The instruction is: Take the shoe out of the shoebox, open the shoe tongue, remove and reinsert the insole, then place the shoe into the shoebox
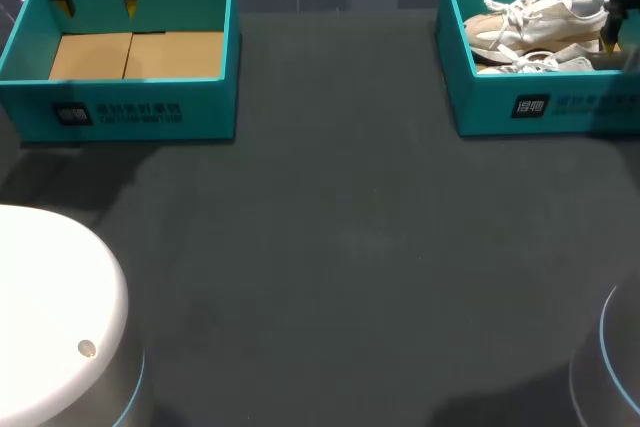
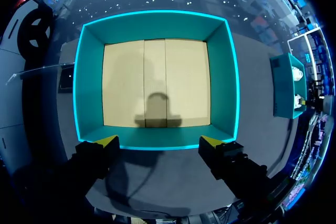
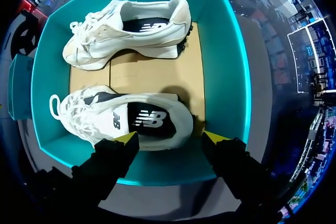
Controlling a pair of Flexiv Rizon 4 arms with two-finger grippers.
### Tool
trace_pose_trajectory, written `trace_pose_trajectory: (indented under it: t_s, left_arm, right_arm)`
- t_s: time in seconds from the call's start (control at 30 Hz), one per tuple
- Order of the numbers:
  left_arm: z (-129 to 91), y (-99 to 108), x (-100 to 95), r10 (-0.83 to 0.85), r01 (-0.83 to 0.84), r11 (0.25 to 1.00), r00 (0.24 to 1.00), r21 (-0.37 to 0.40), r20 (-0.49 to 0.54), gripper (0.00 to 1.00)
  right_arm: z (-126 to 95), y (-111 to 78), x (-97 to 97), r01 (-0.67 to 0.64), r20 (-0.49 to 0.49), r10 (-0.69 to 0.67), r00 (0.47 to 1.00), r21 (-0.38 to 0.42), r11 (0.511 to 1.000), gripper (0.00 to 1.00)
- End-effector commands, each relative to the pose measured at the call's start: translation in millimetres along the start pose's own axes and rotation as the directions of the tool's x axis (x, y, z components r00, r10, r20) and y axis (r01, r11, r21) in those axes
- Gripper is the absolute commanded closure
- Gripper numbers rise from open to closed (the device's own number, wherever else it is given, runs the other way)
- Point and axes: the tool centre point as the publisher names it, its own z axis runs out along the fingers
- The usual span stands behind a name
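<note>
Head view: task not yet begun

You have the right gripper [image 3: 171, 139] hanging wide open over the right shoebox [image 3: 231, 51]. Its fingers are spread above the heel of the nearer shoe [image 3: 131, 119] and grip nothing. The second shoe [image 3: 131, 32] lies beyond it in the same box. Your left gripper [image 2: 158, 141] is just as wide and empty, and hovers at the near wall of the left shoebox [image 2: 157, 17], which holds only its cardboard floor. Judging from this, every step is left to do — lifting a shoe out onto the table [image 1: 340, 247], opening the tongue, pulling and refitting the insole, then boxing the shoe
</note>
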Motion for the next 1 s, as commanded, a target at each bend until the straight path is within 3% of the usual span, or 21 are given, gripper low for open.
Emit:
trace_pose_trajectory:
  t_s: [0.03,0.2,1.0]
  left_arm:
    - [0,0,0.0,0.0,0.0,1.0,1.0,0.0,0.0,0.0]
    - [0,0,0.0,0.0,0.0,1.0,1.0,0.0,0.0,0.0]
    - [0,0,0.0,0.0,0.0,1.0,1.0,0.0,0.0,0.0]
  right_arm:
    - [6,0.5,-5.7,-0.004,0.002,0.004,1.0,-0.004,1.0,0.22]
    - [11,1.5,-12.1,-0.015,-0.002,0.015,1.0,-0.007,1.0,0.18]
    - [47,8.5,-23.4,-0.018,-0.025,0.018,1.0,0.006,1.0,0.21]
